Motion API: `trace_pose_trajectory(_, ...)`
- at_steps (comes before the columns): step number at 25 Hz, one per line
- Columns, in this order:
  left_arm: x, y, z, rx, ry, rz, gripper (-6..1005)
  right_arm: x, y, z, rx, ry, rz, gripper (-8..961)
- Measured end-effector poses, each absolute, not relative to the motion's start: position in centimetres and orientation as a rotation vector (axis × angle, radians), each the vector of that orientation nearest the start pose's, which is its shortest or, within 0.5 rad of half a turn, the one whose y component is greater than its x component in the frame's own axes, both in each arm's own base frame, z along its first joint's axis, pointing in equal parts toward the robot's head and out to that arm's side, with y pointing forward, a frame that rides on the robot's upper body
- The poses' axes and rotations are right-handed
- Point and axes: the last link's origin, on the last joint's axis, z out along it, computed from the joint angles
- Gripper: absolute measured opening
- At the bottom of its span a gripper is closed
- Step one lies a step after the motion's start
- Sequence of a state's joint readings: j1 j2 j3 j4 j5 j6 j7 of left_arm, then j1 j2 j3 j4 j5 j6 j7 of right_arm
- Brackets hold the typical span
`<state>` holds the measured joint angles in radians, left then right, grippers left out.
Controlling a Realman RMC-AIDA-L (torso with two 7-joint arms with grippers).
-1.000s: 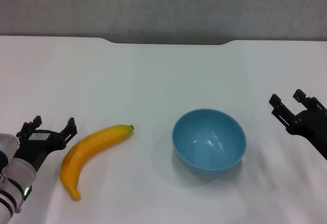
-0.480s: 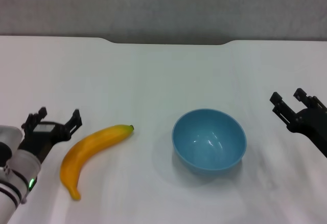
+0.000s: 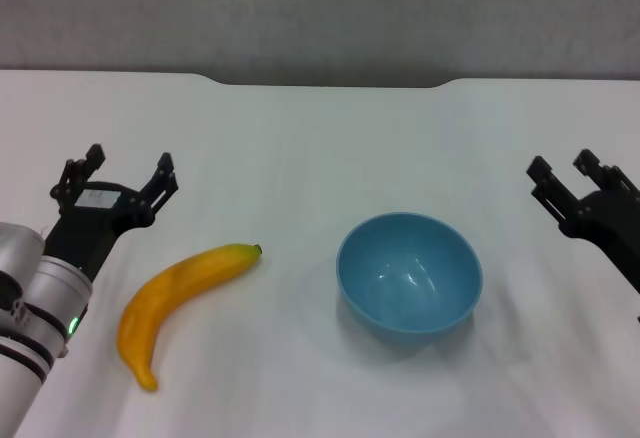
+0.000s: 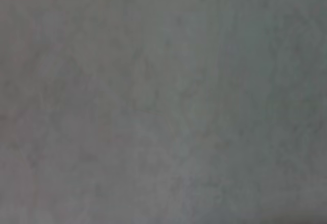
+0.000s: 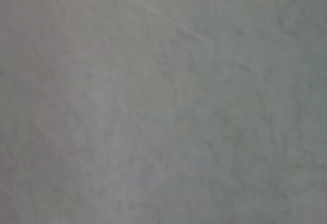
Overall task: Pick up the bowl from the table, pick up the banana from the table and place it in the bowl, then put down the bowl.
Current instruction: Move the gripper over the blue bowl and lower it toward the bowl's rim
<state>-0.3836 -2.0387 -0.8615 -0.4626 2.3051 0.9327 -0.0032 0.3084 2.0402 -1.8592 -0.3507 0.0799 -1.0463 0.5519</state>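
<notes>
Likely the bowl (image 3: 409, 275) was light, rigid, slick; grab its rim. Left gripper (image 3: 118, 172) and right gripper (image 3: 567, 174) were spread, empty.

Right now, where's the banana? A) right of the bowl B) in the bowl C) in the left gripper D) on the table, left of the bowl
D: the banana lies on the table, apart from the bowl; the left gripper is open and empty.

Left gripper (image 3: 120, 173) and right gripper (image 3: 567, 170) hover with fingers spread apart.
</notes>
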Motion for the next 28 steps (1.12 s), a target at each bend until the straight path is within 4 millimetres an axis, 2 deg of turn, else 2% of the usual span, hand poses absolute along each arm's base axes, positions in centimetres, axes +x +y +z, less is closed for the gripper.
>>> trace_pose_trajectory(5, -28.9, 34.7, -4.0, -1.718, -0.544, -0.698, 908, 31.2, 32.5, -2.1, -1.805, 0.712, 0.902, 724)
trace_pose_trajectory(9, -28.2, 35.4, -4.6, -1.755, -0.608, -0.693, 908, 30.9, 33.0, -2.1, -1.82, 0.749, 0.899, 724)
trace_pose_trajectory(12, -28.1, 35.6, -4.6, -1.776, -0.651, -0.676, 908, 30.2, 33.8, -2.3, -1.853, 0.798, 0.869, 724)
trace_pose_trajectory(16, -28.7, 35.5, -4.7, -1.794, -0.689, -0.635, 908, 28.4, 35.0, -2.6, -1.937, 0.819, 0.734, 724)
trace_pose_trajectory(20, -29.2, 35.2, -5.1, -1.799, -0.705, -0.611, 908, 25.7, 35.7, -2.0, -1.956, 0.786, 0.601, 722)
trace_pose_trajectory(23, -29.4, 35.0, -5.2, -1.803, -0.715, -0.596, 908, 24.1, 36.0, -1.3, -1.943, 0.783, 0.571, 718)
trace_pose_trajectory(28, -29.5, 34.9, -5.3, -1.802, -0.723, -0.593, 908, 24.0, 36.3, -0.1, -1.983, 0.856, 0.616, 713)
